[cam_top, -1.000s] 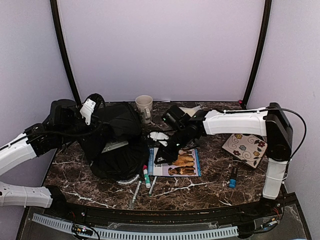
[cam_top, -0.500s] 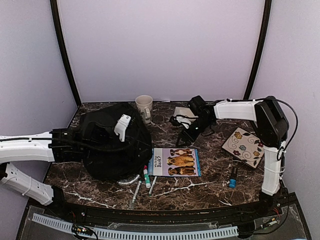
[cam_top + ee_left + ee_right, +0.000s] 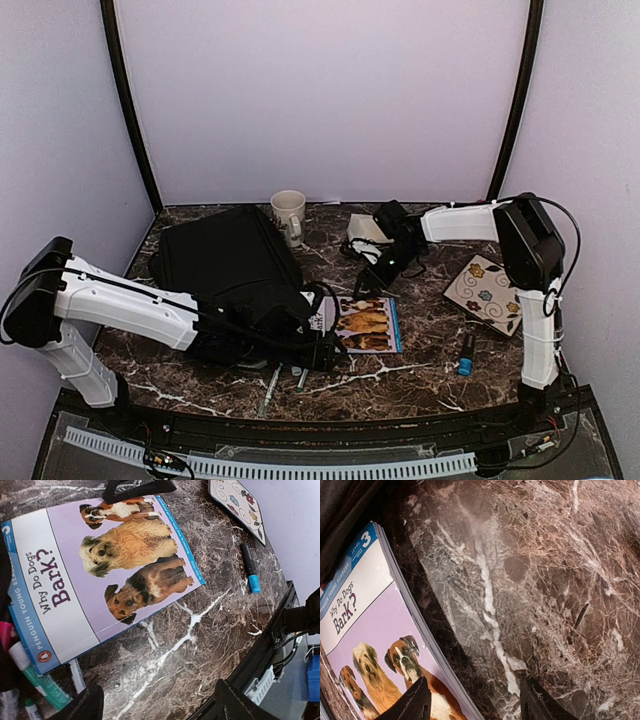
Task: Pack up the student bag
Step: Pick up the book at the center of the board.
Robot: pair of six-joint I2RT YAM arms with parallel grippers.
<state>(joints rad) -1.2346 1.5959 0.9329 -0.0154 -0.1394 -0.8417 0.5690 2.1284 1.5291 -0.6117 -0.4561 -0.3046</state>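
student bag (image 3: pixel 225 265) left on table (image 3: pixel 420 372), book (image 3: pixel 368 325) beside it, mug (image 3: pixel 288 212) behind, tile (image 3: pixel 487 293) right

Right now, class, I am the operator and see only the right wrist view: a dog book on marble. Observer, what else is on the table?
Observer: A blue-capped marker lies right of the book, apart from it.
Operator: Anything near the bag?
Observer: A white mug stands upright by the bag's far corner.
Operator: And the left gripper?
Observer: The left gripper hangs open over the table beside the book.
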